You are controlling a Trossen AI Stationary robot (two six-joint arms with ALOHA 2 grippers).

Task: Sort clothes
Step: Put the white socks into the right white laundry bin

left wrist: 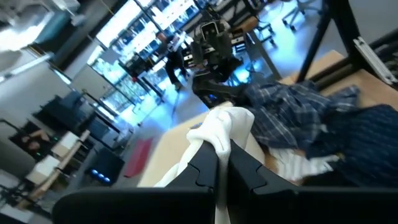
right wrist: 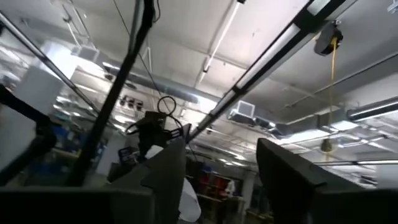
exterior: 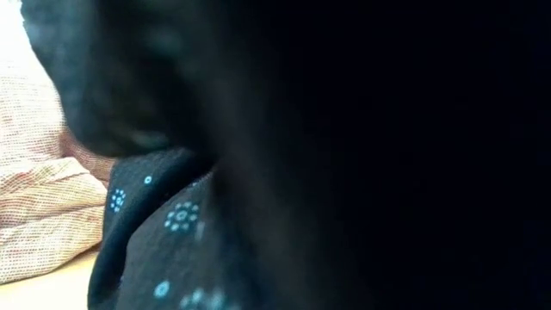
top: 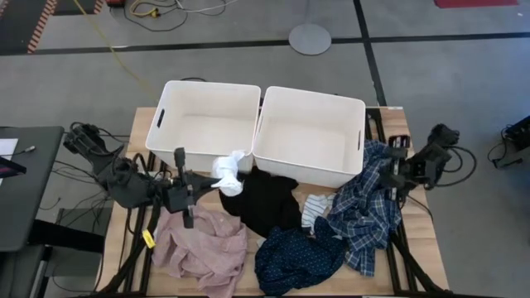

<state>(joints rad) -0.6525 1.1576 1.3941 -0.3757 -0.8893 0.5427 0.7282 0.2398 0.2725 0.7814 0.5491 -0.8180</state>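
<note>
My left gripper (top: 214, 182) is shut on a small white sock (top: 229, 174) in front of the gap between the two white bins. A black garment (top: 267, 203) lies mid-table, with a dusty-pink one (top: 199, 244) at the near left and a navy dotted one (top: 296, 258) in the near middle. A blue-white plaid shirt (top: 368, 207) lies at the right, with a striped sock (top: 316, 207) beside it. My right gripper (right wrist: 224, 174) is open and empty at the table's right edge, over the plaid shirt's far end (top: 383, 165). My left gripper pinches a bunched part of the white sock (left wrist: 219, 134) between its two fingers (left wrist: 208, 171). The fingers come about level from the table's left. The sock bulges out past the fingertips and one end droops beside them.
The left bin (top: 170, 116) and the right bin (top: 358, 124) stand side by side at the table's far edge. Dark cloth and the navy dotted garment (exterior: 172, 224) fill most of the low view, with the pink garment (exterior: 39, 207) at its left.
</note>
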